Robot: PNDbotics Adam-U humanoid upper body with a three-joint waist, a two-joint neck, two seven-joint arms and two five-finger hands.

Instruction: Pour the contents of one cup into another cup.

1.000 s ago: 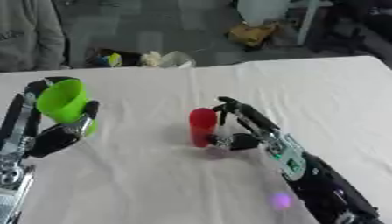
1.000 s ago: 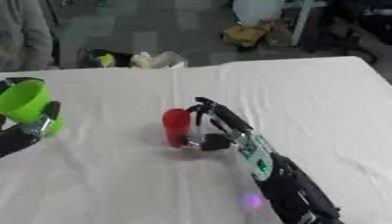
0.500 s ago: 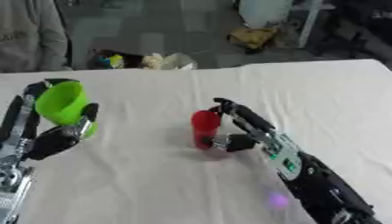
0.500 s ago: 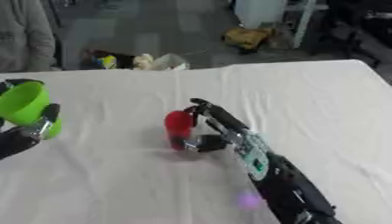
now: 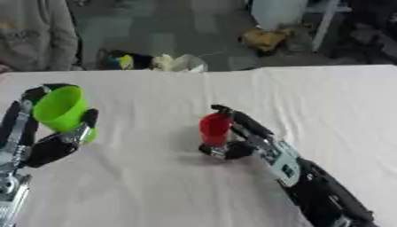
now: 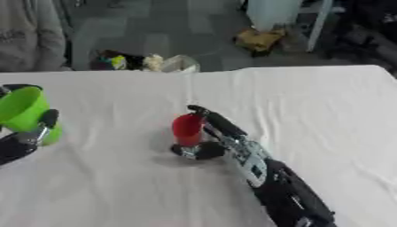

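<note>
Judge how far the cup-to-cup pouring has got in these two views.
Done: each robot hand has a cup. The left robot hand holds the green cup raised and tilted; the right robot hand is wrapped round the red cup, upright on the white table. Left: bringing the cups together and pouring; they are far apart.

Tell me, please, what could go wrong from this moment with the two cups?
The green cup is held tilted in the left hand, well apart from the red cup, so anything inside might spill on the white cloth before arriving. The right hand has its fingers around the red cup; a small jolt could perhaps tip it.
</note>
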